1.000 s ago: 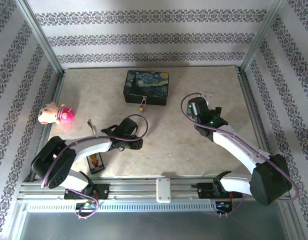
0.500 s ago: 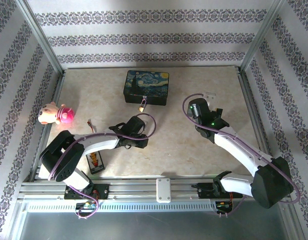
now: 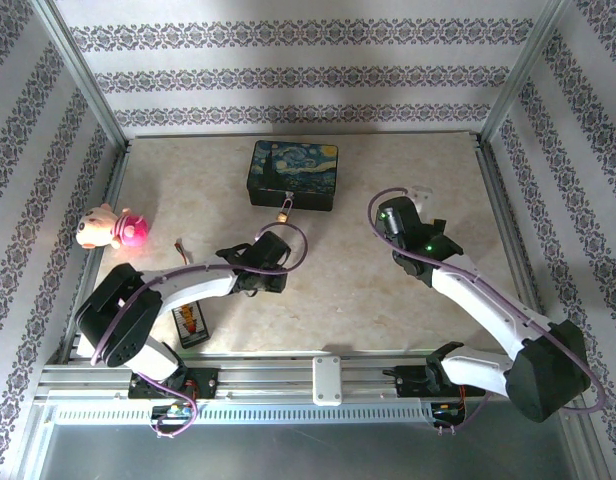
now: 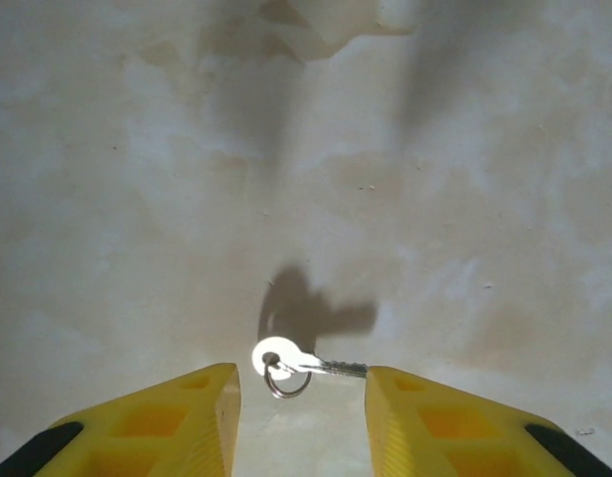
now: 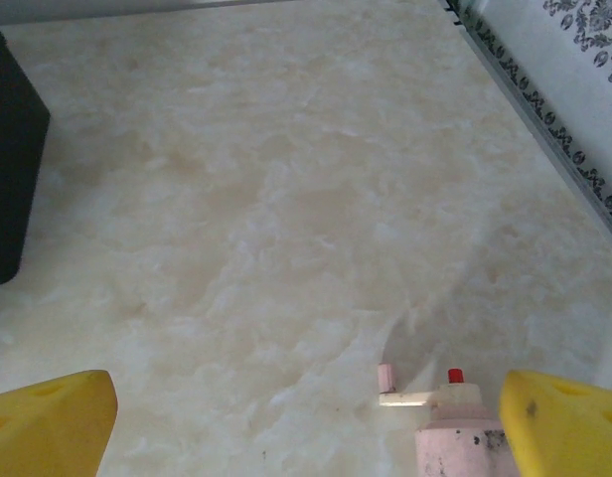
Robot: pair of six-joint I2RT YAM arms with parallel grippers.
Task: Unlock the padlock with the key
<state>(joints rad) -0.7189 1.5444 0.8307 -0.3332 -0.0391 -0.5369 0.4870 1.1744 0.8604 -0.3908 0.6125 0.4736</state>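
Left jaws: part open, yellow fingers [image 4: 157,422] holding a small silvery key [image 4: 311,366] with a round head on a wire ring. Held above the pale marbled table [image 4: 137,199], blade tip against the right-hand finger. Ahead of these jaws and near: the tiny brass-coloured padlock [image 3: 285,212], hanging at the near face of the dark starry-night painted box [image 3: 293,172], not yet opened.

Right jaws: spread and empty, a small pale pink object with a red nub [image 5: 450,432] between them, close to the right-hand finger [image 5: 569,422]. Box and padlock well off to their left.

Step in hand, by the look of it: picking up the key. Next move: lower it, re-grip by the round head so the blade juts free. Thin and flat, so likely to skid or tilt under the pinch.
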